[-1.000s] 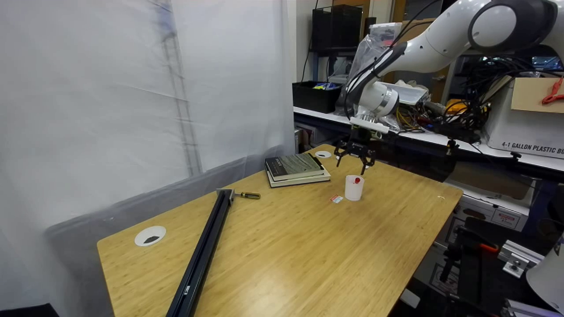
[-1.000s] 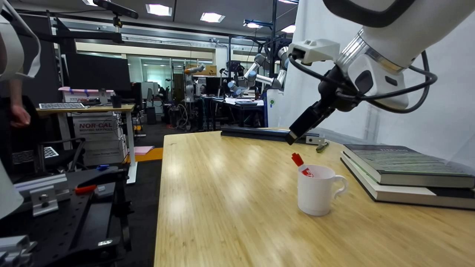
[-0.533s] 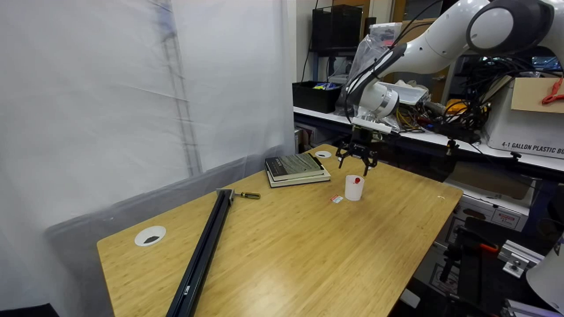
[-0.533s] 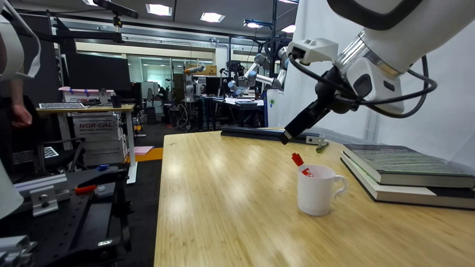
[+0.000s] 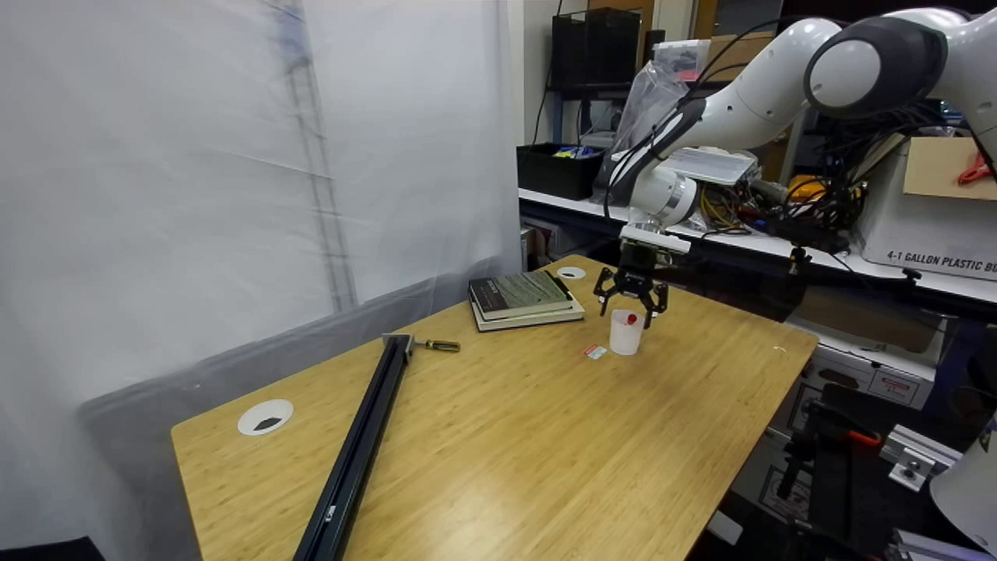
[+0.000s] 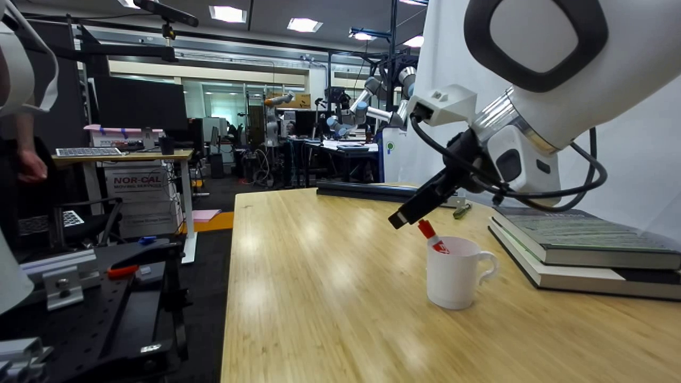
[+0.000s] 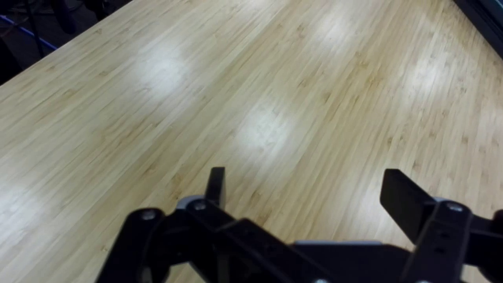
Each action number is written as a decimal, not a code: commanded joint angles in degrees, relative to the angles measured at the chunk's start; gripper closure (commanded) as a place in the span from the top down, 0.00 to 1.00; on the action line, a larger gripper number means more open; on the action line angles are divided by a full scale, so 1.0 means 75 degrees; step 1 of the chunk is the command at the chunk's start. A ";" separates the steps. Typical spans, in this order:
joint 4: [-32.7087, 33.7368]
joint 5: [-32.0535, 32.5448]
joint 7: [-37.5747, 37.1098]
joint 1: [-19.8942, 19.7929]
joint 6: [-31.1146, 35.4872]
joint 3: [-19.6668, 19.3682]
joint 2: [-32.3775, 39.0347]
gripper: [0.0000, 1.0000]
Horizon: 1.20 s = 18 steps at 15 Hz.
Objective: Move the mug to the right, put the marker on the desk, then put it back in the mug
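The end effector (image 7: 306, 188) is released: its fingers (image 7: 397, 192) stand well apart, gripping nothing, and the wrist view shows only tabletop (image 7: 275, 78) between them. In an exterior view it hangs at a slant, tips toward 8 o'clock, near the marker (image 6: 432, 238), which is about 4 o'clock from those tips. The marker stands in the mug (image 6: 452, 276), its red end leaning out toward 11 o'clock, and the mug sits upright on the tabletop. Grasping the marker looks to be the step in hand (whether the mug's shift to the right is done, I cannot tell).

The slanted approach could drive a finger into the mug's wall, and so light-looking a mug would probably slide or tip. Misjudged depth could let the fingers close on air, or pinch mug and marker together. A pinch high on the red end might let the marker swivel.

Farther out, in an exterior view, a small label (image 5: 595, 352) lies just beside the mug at 8 o'clock; the books (image 5: 523, 294) are near, between 9 and 10, so a tipped mug could roll against them.
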<state>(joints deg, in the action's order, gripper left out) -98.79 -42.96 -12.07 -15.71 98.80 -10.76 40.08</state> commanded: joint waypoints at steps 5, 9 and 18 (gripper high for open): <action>0.0316 0.0163 0.0127 -0.0211 -0.0410 0.0037 0.0208 1.00; 0.0305 0.0218 0.0122 -0.0252 -0.0408 0.0010 0.0190 1.00; 0.0333 0.0337 0.0036 -0.0231 -0.0226 -0.0017 0.0221 0.69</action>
<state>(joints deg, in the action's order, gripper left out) -97.81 -41.43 -11.68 -16.93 98.00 -11.09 41.12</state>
